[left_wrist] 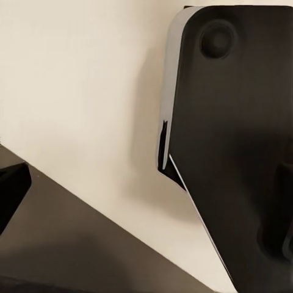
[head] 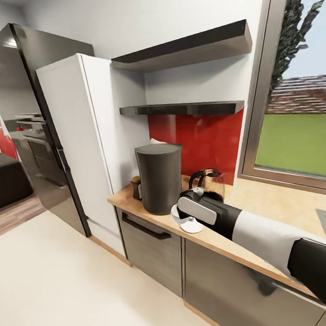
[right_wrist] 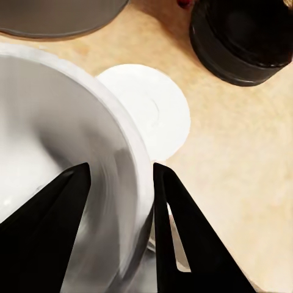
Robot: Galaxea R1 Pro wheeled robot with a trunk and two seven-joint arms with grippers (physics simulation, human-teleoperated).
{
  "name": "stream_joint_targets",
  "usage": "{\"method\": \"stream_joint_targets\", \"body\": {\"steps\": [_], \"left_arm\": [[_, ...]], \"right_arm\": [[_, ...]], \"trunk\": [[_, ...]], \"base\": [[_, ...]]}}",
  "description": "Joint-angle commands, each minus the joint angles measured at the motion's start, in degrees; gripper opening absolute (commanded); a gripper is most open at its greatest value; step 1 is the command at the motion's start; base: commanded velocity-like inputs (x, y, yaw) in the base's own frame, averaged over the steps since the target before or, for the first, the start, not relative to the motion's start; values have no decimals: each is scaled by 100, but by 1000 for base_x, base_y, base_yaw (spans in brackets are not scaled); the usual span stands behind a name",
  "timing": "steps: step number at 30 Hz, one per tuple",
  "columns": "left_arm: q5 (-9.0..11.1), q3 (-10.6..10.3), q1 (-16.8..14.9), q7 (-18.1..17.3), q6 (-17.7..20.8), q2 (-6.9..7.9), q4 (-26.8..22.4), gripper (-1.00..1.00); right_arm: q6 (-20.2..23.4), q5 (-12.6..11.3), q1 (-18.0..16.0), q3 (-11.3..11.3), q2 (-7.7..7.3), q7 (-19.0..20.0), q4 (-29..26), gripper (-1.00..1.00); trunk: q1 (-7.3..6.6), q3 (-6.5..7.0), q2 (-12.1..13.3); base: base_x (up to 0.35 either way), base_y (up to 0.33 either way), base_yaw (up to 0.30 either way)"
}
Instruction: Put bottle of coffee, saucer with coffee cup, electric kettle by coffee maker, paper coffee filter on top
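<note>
Right wrist view puts us right over the action: the right tool [right_wrist: 116, 183] has its two dark fingers pinched across the rim of the white coffee cup [right_wrist: 55, 152], one inside, one outside, and the cup hangs above the saucer [right_wrist: 152, 107], which lies flat on the worktop [right_wrist: 244, 140]. In the head view the saucer [head: 190, 225] sits just beside the coffee maker [head: 159, 178], with the electric kettle [head: 209, 181] close behind. The danger here is a thin rim grip: the cup could twist or slip out on release and land off-centre, tipping off the saucer. Swing wide and the arm could knock the kettle. Left tool: I cannot tell its state
</note>
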Motion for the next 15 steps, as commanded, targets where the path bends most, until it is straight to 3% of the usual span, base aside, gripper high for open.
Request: {"method": "stream_joint_targets", "body": {"steps": [1, 6, 11, 15], "left_arm": [[-43, 52, 1, -27, -9, -2, -9, 100], [-40, 69, 3, -27, -9, 0, -9, 100], [-35, 77, 5, -27, -9, 3, -9, 100], [-34, 78, 3, -27, -9, 3, -9, 100]], "right_arm": [[13, -38, -11, 22, -5, -21, -6, -100], [11, -46, -11, 28, -19, -21, 17, -100], [11, -37, -3, 34, -12, -21, 19, -100], [11, -35, -2, 43, 11, -23, 19, -100]], "trunk": [[6, -11, -10], [6, -11, -10], [6, -11, -10], [6, -11, -10]], "base": [[303, 0, -74], [284, 0, -207], [48, 0, -241], [4, 0, -47]]}}
